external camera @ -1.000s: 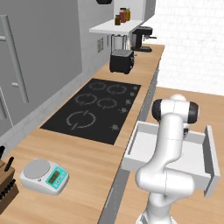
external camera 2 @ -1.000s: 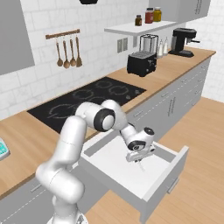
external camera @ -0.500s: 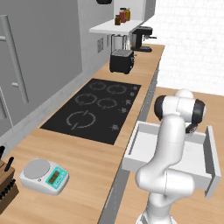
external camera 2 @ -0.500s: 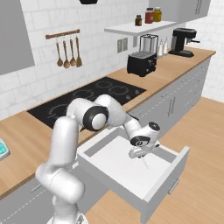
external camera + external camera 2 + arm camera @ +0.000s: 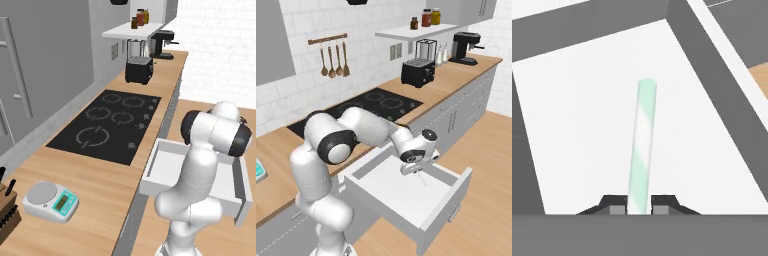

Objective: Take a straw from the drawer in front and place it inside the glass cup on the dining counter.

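My gripper is shut on the straw, a thin pale stick with faint green stripes that points away from the hand over the drawer's white floor. In the right base view the gripper hangs just above the open drawer, and the straw slants down from it, clear of the drawer floor. In the left base view my own arm hides much of the drawer. The glass cup and the dining counter are out of view.
A black cooktop lies in the wood worktop behind the drawer. A toaster and a coffee machine stand further along it. A kitchen scale sits at the near left. Grey cabinet fronts flank the drawer.
The arm's upper links have swung round, and the hand has shifted a little further along the drawer and risen slightly. The straw stays gripped the whole time.
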Controlling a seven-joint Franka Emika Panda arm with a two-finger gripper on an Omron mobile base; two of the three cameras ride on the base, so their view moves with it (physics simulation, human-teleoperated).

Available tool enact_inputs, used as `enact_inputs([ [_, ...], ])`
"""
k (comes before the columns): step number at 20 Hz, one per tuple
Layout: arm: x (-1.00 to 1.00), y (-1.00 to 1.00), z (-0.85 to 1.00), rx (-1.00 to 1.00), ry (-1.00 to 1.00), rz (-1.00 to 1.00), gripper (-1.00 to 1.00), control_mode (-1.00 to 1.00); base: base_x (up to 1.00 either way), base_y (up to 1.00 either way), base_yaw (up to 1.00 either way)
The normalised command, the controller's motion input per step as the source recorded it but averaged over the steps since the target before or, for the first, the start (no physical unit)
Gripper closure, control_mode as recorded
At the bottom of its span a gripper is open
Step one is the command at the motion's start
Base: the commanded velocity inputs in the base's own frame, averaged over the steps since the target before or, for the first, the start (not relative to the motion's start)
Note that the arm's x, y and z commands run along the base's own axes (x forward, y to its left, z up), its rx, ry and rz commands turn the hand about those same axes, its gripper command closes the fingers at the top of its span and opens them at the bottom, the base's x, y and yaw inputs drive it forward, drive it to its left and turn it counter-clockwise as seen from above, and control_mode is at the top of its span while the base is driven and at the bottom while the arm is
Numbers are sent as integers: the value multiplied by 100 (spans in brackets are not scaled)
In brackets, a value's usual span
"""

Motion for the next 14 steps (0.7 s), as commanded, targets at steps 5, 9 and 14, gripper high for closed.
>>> enact_inputs([
  [5,-47,11,100,0,-3,0,100,-100,0,0,0],
  [9,-44,19,100,0,-2,0,100,-100,0,0,0],
  [14,-35,26,100,0,-1,0,100,-100,0,0,0],
])
